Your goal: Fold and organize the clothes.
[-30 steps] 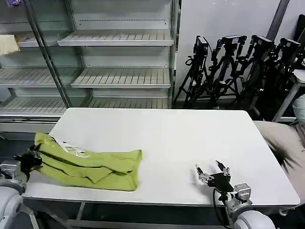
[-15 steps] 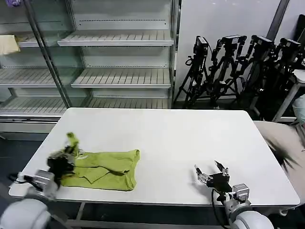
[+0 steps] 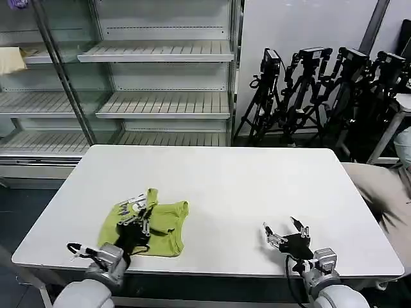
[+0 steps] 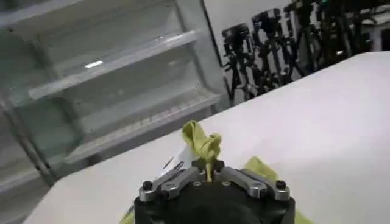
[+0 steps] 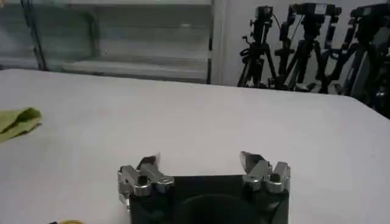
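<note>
The left pincer (image 3: 142, 215) sits over the lime yellow-green T-shirt (image 3: 164, 226), clamped on a pinch of its fabric; in the left wrist view a twisted tuft of the cloth (image 4: 203, 145) stands up from between the closed fingers (image 4: 177, 180). The T-shirt lies partly folded over on itself on the white tabletop (image 3: 244, 186), spreading out from beneath this pincer and a little to its right. The pincer and its arm cover the middle of the shirt, so the way the layers lie under it cannot be made out. A scrap of white print or label (image 3: 131, 201) shows just beside the pincer at the shirt's far edge; its marking is too small to read. In the left wrist view the pincer body (image 4: 213, 204) hides most of the shirt, leaving only slivers of green at either side.

The right pincer (image 3: 286, 232) hovers low over the tabletop, well apart from the T-shirt and far to the right of the left pincer, with its fingers (image 5: 146, 173) spread wide and nothing between them. From the right wrist view only one corner of the shirt (image 5: 18, 122) appears, cut off by the frame edge, far across bare tabletop from that pincer
</note>
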You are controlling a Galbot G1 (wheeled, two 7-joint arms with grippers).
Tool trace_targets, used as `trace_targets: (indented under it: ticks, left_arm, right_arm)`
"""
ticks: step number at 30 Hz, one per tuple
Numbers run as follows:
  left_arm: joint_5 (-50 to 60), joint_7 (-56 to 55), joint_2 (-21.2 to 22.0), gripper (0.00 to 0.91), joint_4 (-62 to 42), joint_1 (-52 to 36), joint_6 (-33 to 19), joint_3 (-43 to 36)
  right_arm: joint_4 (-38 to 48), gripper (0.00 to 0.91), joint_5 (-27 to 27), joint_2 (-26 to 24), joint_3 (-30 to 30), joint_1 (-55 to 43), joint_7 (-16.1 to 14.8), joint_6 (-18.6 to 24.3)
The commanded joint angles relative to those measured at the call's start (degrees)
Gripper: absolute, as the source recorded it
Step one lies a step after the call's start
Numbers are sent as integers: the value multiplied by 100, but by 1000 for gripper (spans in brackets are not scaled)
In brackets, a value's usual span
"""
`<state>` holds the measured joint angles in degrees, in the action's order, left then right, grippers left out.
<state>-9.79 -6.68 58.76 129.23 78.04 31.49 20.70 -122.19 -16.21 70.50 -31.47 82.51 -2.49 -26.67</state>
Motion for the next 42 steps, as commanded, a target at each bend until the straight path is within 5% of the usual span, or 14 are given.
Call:
trace_targets:
  ticks: [1, 11, 12, 13, 25, 32, 38, 42]
  left_arm:
    - [-55, -62, 204, 10, -417, -406, 70, -522]
    - [-214, -44, 213, 10, -293, -377, 152, -701]
    - [-205, -46, 223, 71, -306, -385, 151, -706]
    - [-170, -42, 233, 907, -360, -396, 151, -700]
    - [-1114, 203, 22, 907, -103, -711, -869, -13]
    - [-1655, 9, -684, 907, -186, -522, -787, 1286]
    - [-1821, -278, -490, 907, -725, 341, 115, 1888]
    - [-2219, -339, -230, 907, -1030, 575, 161, 1768]
  right_arm:
    - [-4, 907, 9, -5, -24, 43, -3, 8]
    - [29, 907, 13, 6, -37, 55, 5, 22]
    - [31, 907, 13, 4, -37, 61, 4, 22]
    - [27, 907, 12, 2, -36, 67, 2, 24]
    - [-35, 907, 6, -19, -81, 177, -37, 72]
    - [-23, 907, -9, -74, -183, 270, -73, 156]
    - [-39, 907, 0, -19, -119, 229, -72, 159]
    - [-64, 907, 4, -33, -112, 215, -66, 137]
